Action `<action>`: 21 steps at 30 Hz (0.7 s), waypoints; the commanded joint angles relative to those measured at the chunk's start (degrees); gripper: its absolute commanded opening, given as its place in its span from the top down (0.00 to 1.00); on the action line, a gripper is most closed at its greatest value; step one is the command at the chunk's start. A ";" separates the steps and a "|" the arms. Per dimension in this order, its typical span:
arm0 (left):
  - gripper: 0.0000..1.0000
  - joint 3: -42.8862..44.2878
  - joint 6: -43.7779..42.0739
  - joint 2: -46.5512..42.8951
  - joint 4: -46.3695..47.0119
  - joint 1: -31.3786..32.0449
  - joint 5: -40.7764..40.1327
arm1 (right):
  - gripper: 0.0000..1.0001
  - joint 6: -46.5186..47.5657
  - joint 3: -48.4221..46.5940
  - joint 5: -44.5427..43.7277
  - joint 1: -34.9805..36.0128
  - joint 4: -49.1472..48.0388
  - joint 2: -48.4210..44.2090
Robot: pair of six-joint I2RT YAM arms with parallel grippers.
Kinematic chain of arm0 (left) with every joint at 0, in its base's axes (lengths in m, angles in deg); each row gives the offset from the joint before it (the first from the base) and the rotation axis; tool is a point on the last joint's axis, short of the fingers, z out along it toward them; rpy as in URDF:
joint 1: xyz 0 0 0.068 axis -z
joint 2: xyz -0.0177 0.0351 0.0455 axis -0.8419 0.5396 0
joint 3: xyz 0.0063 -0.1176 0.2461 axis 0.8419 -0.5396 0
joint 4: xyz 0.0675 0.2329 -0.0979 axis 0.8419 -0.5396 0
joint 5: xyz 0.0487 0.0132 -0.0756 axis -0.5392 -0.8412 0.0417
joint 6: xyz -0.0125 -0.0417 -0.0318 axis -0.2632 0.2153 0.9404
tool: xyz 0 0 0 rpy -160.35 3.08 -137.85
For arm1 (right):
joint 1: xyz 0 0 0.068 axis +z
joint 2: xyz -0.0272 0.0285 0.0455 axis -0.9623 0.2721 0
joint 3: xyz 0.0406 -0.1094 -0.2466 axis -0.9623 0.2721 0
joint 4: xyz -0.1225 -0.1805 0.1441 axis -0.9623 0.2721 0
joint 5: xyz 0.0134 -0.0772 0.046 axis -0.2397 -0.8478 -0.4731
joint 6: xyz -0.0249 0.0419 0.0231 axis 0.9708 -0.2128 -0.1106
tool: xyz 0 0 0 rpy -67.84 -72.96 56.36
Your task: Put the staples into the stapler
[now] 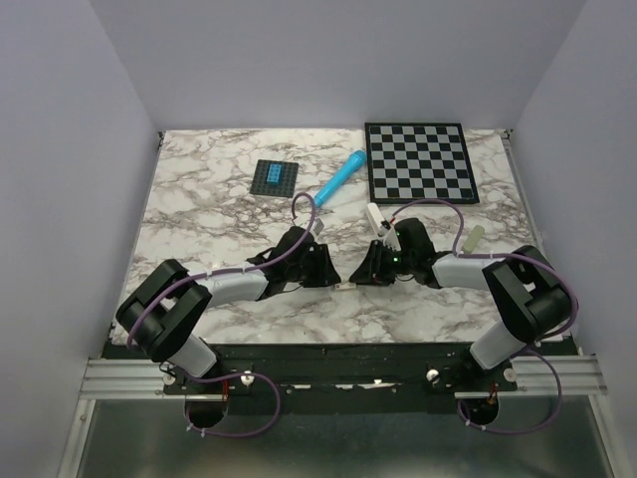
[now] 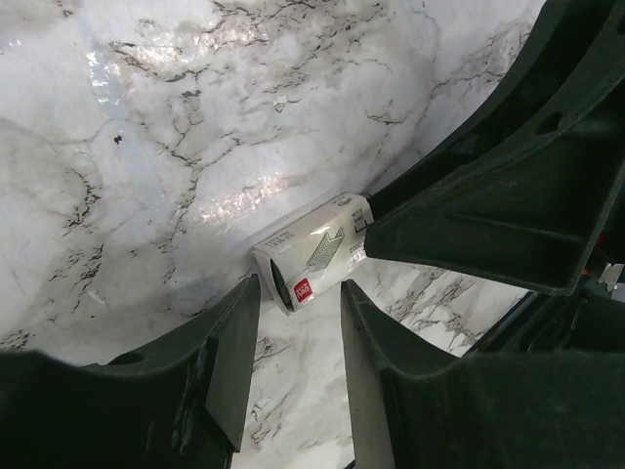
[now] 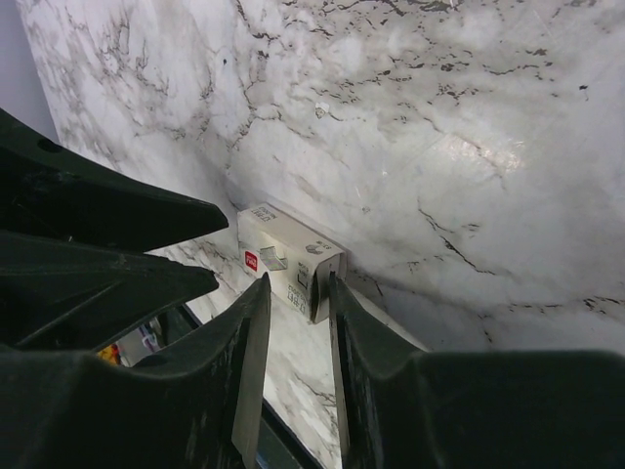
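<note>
Box (staples, perhaps) between both end effectors

From my remote station I count one marble table and two robot arms, the left arm and the right arm. There are two grippers, the left gripper and the right gripper. Also tallied are one white carton, one cream stapler, one blue cylinder, one checkerboard, and one dark baseplate with one blue brick.
</note>
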 commanded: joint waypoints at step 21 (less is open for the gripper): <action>0.56 2.40 -1.15 2.67 -1.82 0.04 2.75 | 0.76 -1.12 0.60 2.77 0.71 -4.27 2.93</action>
